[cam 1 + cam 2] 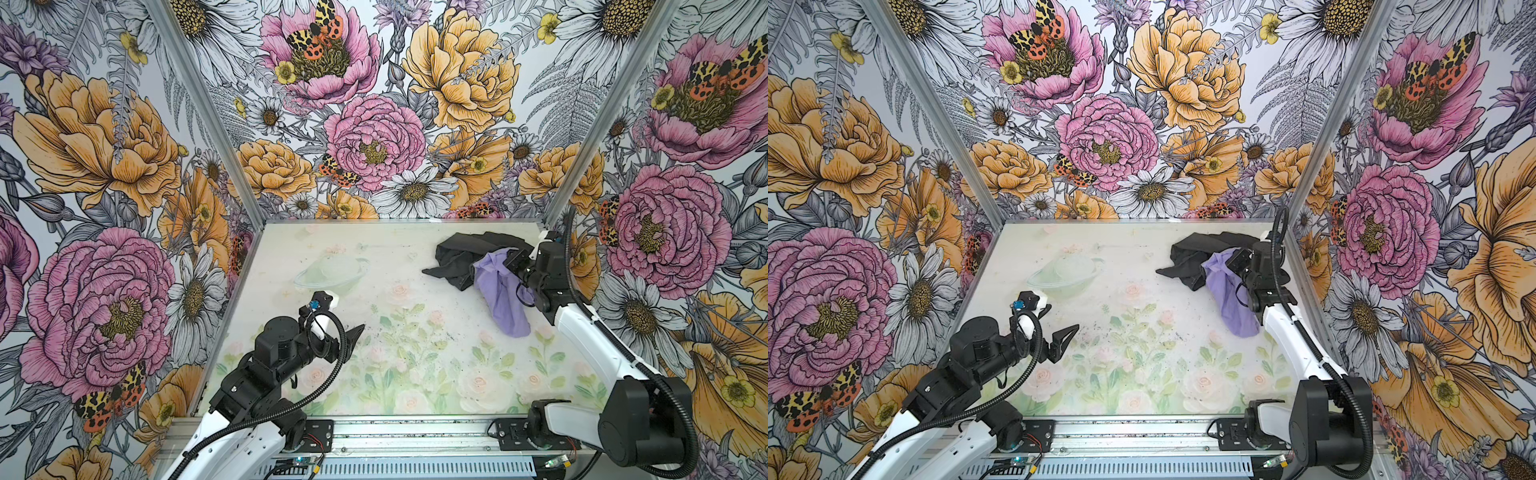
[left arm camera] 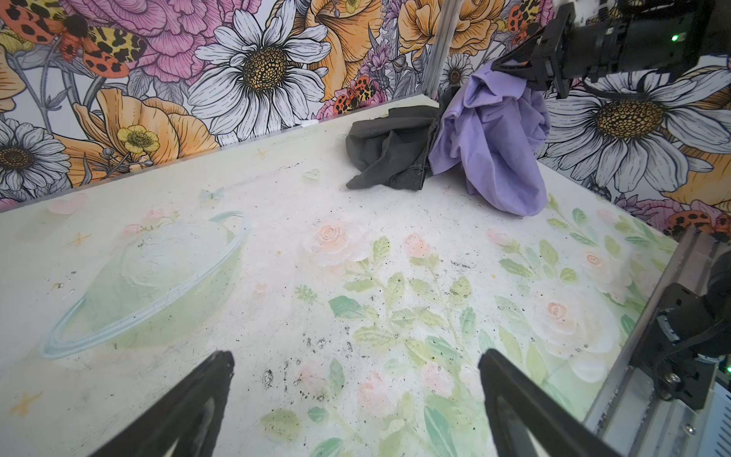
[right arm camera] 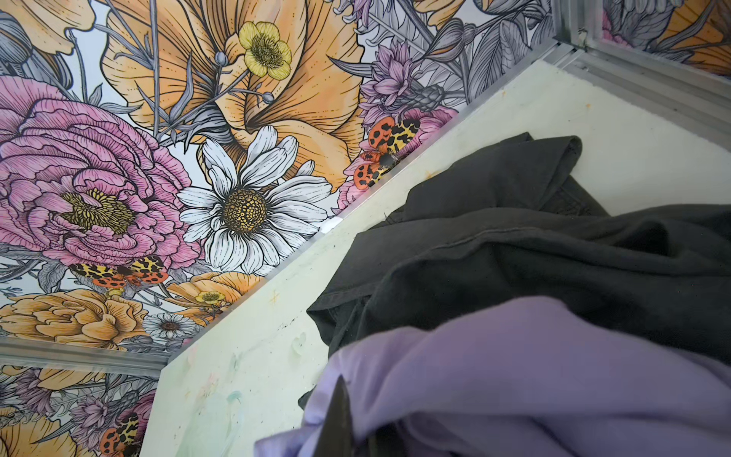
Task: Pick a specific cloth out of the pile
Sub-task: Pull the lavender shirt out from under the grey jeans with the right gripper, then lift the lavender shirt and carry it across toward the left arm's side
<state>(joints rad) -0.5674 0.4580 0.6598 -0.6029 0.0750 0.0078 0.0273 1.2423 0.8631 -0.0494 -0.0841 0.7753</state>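
Cloth (image 1: 498, 291): hangs long-ways down from the right gripper (image 1: 508, 258) closed tight on its top, rests its low end on the table (image 1: 374, 291), leans on the pile (image 1: 457, 253), far from the wide-open, empty left gripper (image 2: 356, 399).

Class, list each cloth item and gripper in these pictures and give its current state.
right gripper: shut on the cloth.
cloth: bunched, hanging, lower end at the table.
pile: crumpled, lying on the table.
left gripper: open, empty.
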